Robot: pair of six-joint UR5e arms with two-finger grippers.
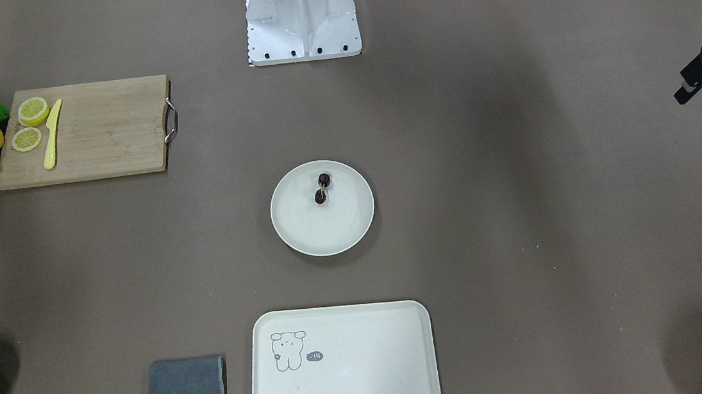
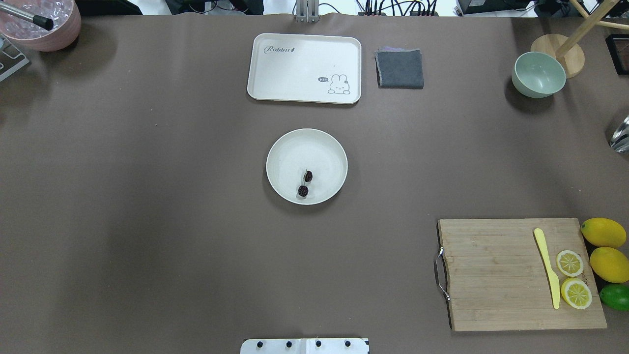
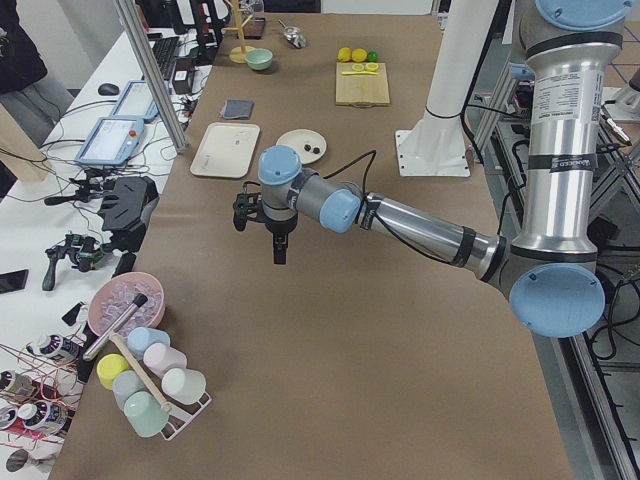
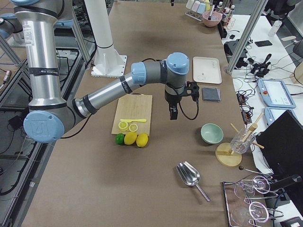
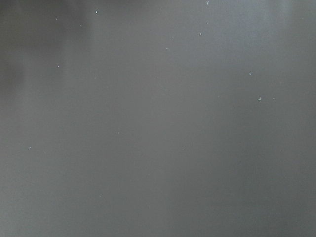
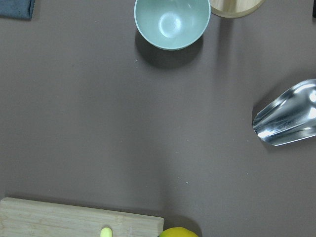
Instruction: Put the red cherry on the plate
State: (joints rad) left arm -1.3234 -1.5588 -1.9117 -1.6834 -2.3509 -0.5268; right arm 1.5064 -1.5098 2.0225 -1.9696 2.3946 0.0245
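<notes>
**Red cherry** (image 1: 322,188): two tiny dark maroon, near-black fruits joined by a short pale stem. It lies inside the plate (image 1: 303,234), a round cream-white dish with a raised rim, at the middle of the bench (image 1: 522,238). It sits off-centre in the plate, toward my base side. The overhead view agrees.

**Hard to make out:**
- In the exterior left view the cherry is only two dark specks on the plate, and the stem cannot be resolved there.
- My left pincer (image 3: 279,250) hangs over bare bench, well apart from the plate, fingers pointing down. They are spread wide.
- In the front-facing view that black pincer, with its two spread fingers and its cable, shows, and it is cut off at the right edge.
- My right pincer (image 4: 173,113) shows only in the exterior right view, above the bench beside the cutting board (image 4: 135,111). It is open too.

**View differences:**
- The left wrist camera shows only brown bench surface with a few pale specks.
- The right wrist camera shows the pale green bowl (image 6: 172,22), a metal scoop (image 6: 289,116) cut off at the right edge, a strip of the cutting board, and the top of a lemon (image 6: 178,232) at the bottom edge.
- The cherry and plate appear only in the fixed views, clearest front-facing and overhead.
</notes>
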